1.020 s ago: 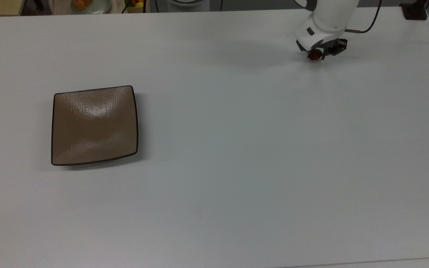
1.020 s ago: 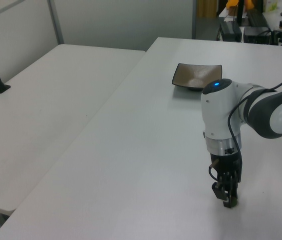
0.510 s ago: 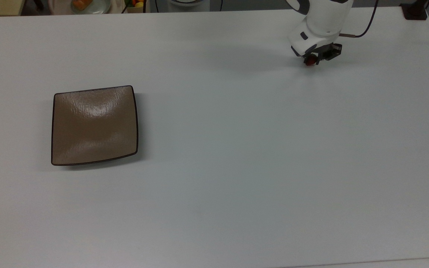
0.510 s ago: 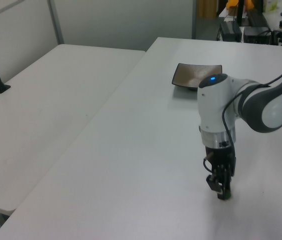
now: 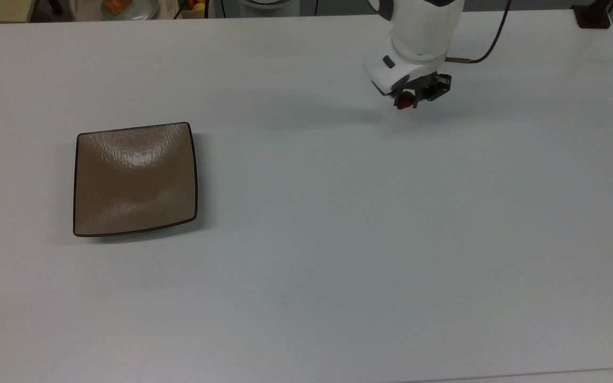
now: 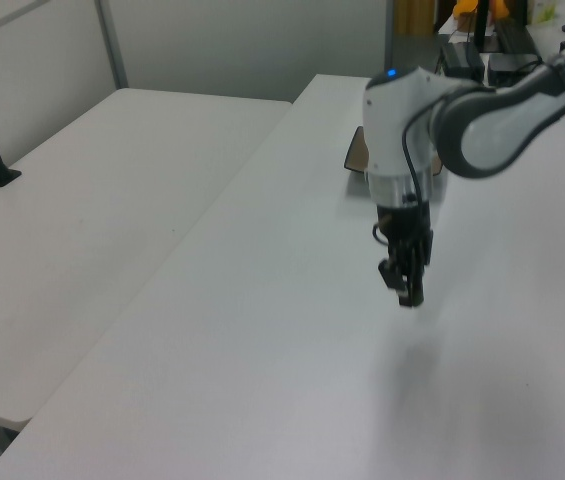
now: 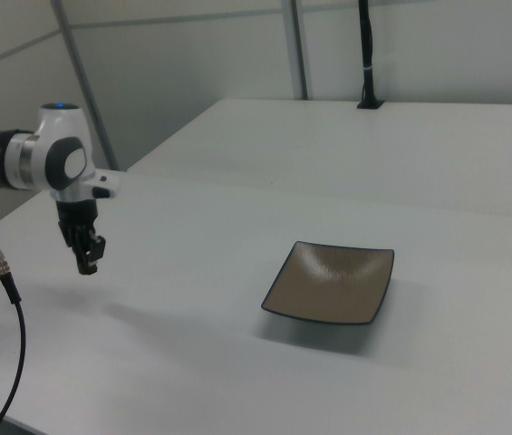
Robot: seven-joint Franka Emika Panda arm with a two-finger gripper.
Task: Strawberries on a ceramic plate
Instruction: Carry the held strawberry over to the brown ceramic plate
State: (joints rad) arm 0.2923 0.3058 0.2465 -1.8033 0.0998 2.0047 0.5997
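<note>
Gripper: the gripper (image 5: 406,101) hung above the desk (image 5: 338,239) near its far edge in the top view, toward the top view's right, fingers closed on the strawberry (image 5: 403,102).
Strawberry: red, pinched between the fingertips, clear of the desk surface.
Ceramic plate: the ceramic plate (image 5: 135,178) sat flat toward the desk's left edge in the top view, well apart from the gripper, nothing on it.
Arm: white, pointing down in the left view (image 6: 409,285) and the right view (image 7: 87,256).

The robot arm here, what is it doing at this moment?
The gripper is shut on a small red strawberry and holds it in the air above the white table. The square brown ceramic plate sits empty, far off toward the top view's left. The strawberry is not yet on it.
</note>
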